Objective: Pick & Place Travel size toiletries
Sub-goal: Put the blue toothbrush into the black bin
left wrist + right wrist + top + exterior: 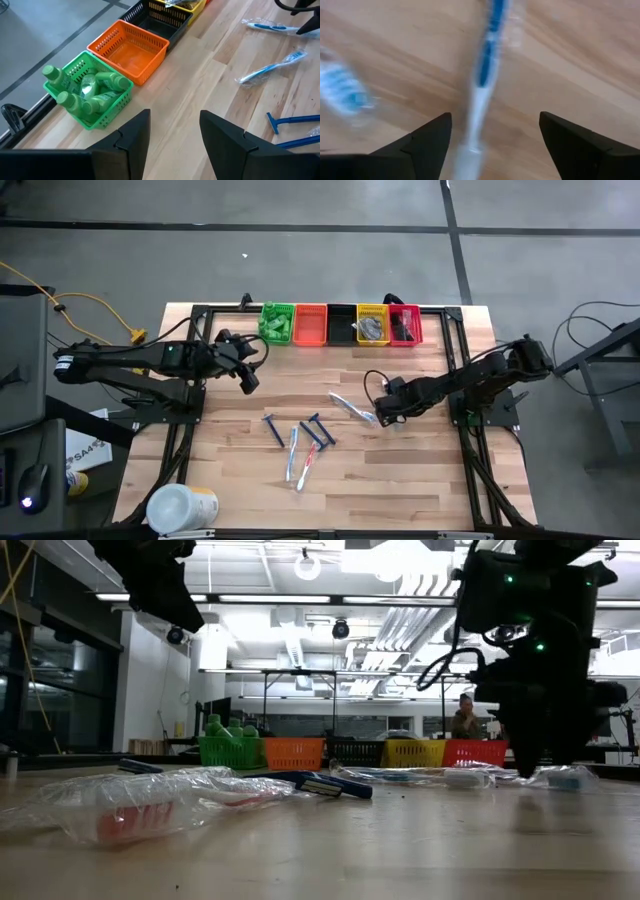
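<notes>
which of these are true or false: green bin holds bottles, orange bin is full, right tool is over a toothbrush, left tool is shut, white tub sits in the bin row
1. The green bin holds green bottles: true.
2. The orange bin is full: false, it looks empty.
3. The right tool is open over a toothbrush: true.
4. The left tool is shut: false, its fingers stand apart, holding nothing.
5. The white tub sits in the bin row: false, it stands at the opposite table edge.

A lab or workshop hall: grey concrete floor [330, 205], exposed ceiling ducts [410, 610] and strip lights, far workbenches, a seated person [465, 718], a wooden table [400, 480].
</notes>
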Tool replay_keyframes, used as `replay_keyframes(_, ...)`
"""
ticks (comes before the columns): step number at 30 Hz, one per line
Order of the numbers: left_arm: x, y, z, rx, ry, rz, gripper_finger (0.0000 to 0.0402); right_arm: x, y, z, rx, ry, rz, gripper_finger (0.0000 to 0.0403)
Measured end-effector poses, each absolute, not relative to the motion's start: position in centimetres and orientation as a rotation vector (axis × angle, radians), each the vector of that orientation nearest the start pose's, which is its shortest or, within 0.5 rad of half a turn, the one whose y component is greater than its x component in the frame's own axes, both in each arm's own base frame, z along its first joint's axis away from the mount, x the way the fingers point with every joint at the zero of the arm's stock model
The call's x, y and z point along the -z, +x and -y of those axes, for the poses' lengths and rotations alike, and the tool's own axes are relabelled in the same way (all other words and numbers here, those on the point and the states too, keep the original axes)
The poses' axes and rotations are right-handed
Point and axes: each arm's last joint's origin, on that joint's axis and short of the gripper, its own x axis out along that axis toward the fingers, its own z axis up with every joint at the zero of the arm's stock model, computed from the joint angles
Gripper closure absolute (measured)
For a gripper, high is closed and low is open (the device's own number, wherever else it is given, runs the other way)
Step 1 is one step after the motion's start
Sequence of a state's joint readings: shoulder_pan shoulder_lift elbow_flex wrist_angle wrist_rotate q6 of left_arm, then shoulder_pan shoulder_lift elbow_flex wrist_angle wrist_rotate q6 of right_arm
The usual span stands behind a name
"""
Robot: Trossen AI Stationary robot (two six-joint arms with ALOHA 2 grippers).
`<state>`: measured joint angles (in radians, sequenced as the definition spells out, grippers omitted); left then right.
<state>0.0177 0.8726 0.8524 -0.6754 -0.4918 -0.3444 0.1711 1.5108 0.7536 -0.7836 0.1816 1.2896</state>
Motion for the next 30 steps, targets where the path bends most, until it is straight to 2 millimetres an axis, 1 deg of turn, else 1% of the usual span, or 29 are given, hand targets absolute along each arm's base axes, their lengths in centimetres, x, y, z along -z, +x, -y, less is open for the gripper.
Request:
replay_keyframes(5, -30.1, 16.8, -1.6, -0.586, -0.165, -0.593, 0.0231, -14.5, 23.2, -3.5, 0.859, 0.800, -1.183, 0.0138)
replay_keyframes(10, -30.0, 16.8, -1.6, -0.572, -0.179, -0.602, 0.0231, -14.4, 23.1, -3.6, 0.857, 0.809, -1.204, 0.0181)
replay_keyframes(15, -29.9, 16.7, -1.6, -0.579, -0.194, -0.607, 0.0231, -13.7, 22.5, -3.4, 0.881, 0.808, -1.216, 0.0218)
replay_keyframes(21, -29.8, 16.6, -1.6, -0.577, -0.194, -0.621, 0.0231, -13.3, 22.2, -3.5, 0.852, 0.822, -1.240, 0.0261)
replay_keyframes(24, -29.9, 16.6, -1.6, -0.573, -0.188, -0.622, 0.0231, -13.3, 22.2, -3.5, 0.832, 0.811, -1.249, 0.0292)
replay_keyframes(30, -29.9, 16.6, -1.5, -0.563, -0.160, -0.629, 0.0231, -13.4, 22.3, -3.6, 0.779, 0.800, -1.285, 0.0370)
